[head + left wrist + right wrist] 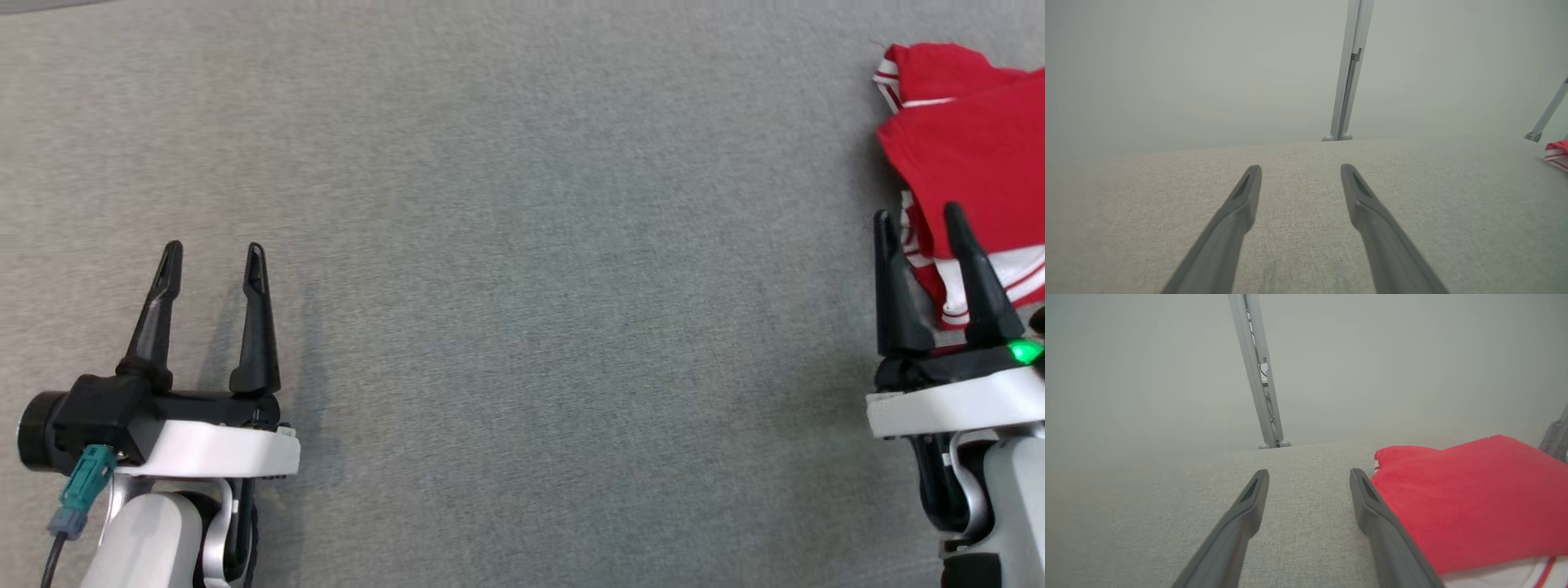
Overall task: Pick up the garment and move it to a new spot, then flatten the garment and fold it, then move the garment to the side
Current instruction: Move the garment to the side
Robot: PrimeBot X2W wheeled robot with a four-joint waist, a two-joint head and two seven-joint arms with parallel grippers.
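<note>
**Both claws released; garment at the table's right side, task probably done.**

The red garment (pixel 971 139) with white striped trim lies at the right side of the grey table (pixel 522 245), folded in flat layers, a little uneven at the edges. The right claw (pixel 917 211) stands spread and empty at the table's right side, one finger just beside the garment's near edge; contact cannot be told. The left claw (pixel 214 247) stands spread and empty at the table's left side, well apart from the garment. Either nothing is begun or the last move is done. The folded layers suggest that pick-up, flattening, folding and setting aside are all done.
</note>
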